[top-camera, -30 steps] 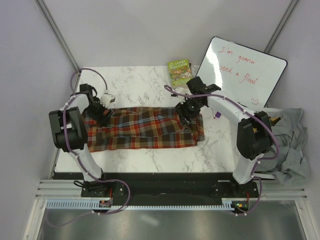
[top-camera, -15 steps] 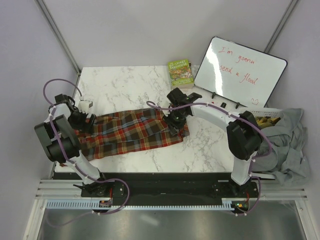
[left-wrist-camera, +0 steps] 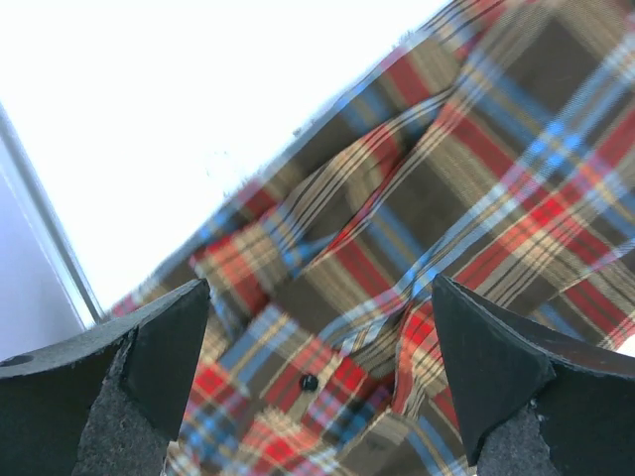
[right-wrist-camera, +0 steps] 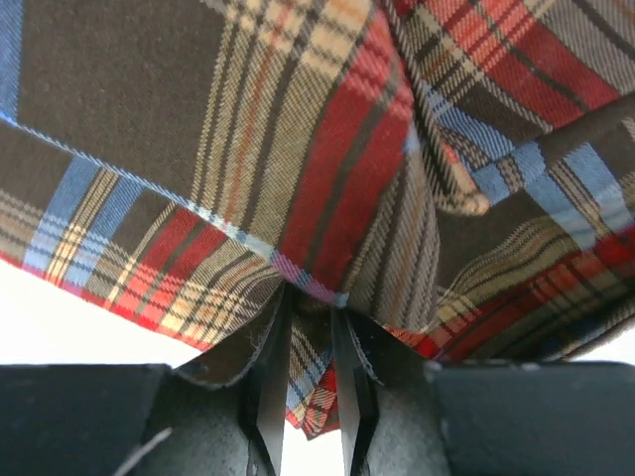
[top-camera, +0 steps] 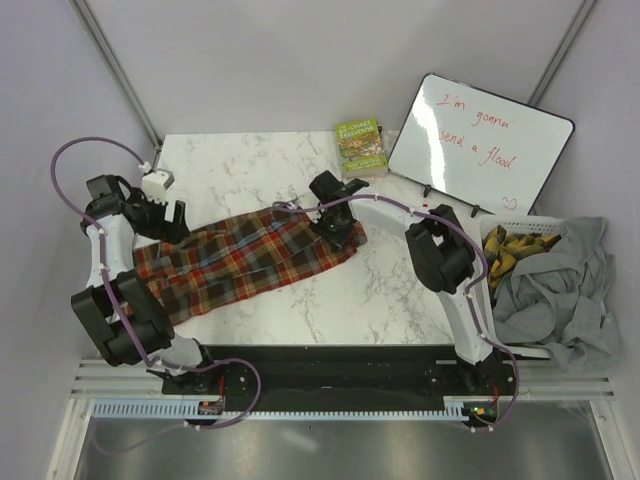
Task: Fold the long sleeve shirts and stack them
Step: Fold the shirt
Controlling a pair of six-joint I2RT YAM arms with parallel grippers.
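Note:
The plaid long sleeve shirt [top-camera: 250, 255], in red, brown and blue checks, lies stretched slantwise across the marble table [top-camera: 260, 165]. My right gripper [top-camera: 335, 222] is at its right end. In the right wrist view that gripper [right-wrist-camera: 311, 307] is shut, with a fold of the shirt [right-wrist-camera: 149, 99] pinched between its fingers. My left gripper [top-camera: 160, 215] hovers over the shirt's left end near the table's left edge. In the left wrist view it [left-wrist-camera: 319, 297] is wide open, with the shirt [left-wrist-camera: 496, 149] and a dark button [left-wrist-camera: 310, 382] below it.
A green book [top-camera: 361, 147] and a whiteboard [top-camera: 480, 145] stand at the back right. A white basket [top-camera: 545, 228] at the right edge holds yellow plaid cloth [top-camera: 515, 250], and grey cloth [top-camera: 560, 290] hangs over it.
Both arms have swung left and the shirt has been dragged left with them. It now lies skewed, with its left end near the table edge. My left gripper has risen off the cloth.

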